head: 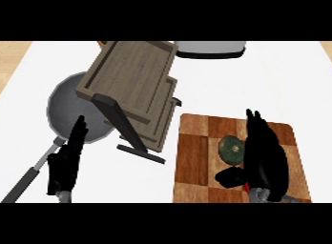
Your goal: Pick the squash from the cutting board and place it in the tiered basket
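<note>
- The squash [232, 148], dark green, lies on the cutting board [197, 157], not in the tiered basket [133, 81].
- The right hand [264, 152] is just beside the squash, fingers straight, thumb below it.
- The left hand [67, 159] is open over the pan [70, 102].

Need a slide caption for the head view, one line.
Right hand over the cutting board beside the squash; tiered basket behind, left hand resting open.
</note>
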`<state>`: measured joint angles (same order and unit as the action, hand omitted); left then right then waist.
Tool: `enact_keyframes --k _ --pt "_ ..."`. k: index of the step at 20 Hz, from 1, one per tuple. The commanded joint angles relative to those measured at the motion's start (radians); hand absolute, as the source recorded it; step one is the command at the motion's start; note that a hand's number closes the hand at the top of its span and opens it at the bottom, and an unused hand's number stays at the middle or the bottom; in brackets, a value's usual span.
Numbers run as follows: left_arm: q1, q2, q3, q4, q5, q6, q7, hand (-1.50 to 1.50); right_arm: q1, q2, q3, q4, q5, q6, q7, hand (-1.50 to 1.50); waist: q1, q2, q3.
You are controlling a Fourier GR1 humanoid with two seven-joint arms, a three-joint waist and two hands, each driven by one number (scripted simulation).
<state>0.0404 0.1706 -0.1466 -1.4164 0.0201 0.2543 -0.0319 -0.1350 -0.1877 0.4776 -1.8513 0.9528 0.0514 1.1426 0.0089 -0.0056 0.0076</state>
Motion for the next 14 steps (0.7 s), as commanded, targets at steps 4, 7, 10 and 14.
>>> enact_keyframes --k 4,7,10,14 --pt "0.044 -0.014 -0.007 0.043 -0.001 -0.004 0.024 0.0 -0.088 0.102 -0.041 0.106 0.008 0.174 0.184 -1.5 0.0 0.007 -0.009" --pt "-0.008 0.02 0.04 0.065 0.023 -0.03 0.049 0.0 -0.024 0.096 -0.061 0.121 -0.001 0.171 0.137 -1.5 -0.012 0.008 -0.009" --pt "0.04 -0.006 0.005 0.029 0.015 -0.029 0.047 0.0 -0.085 0.158 -0.079 0.147 -0.003 0.233 0.174 -1.5 0.0 0.007 -0.009" --pt "-0.002 -0.012 0.011 0.042 -0.015 -0.002 0.065 0.0 -0.078 0.173 -0.118 0.183 0.014 0.218 0.129 -1.5 -0.007 0.007 -0.008"
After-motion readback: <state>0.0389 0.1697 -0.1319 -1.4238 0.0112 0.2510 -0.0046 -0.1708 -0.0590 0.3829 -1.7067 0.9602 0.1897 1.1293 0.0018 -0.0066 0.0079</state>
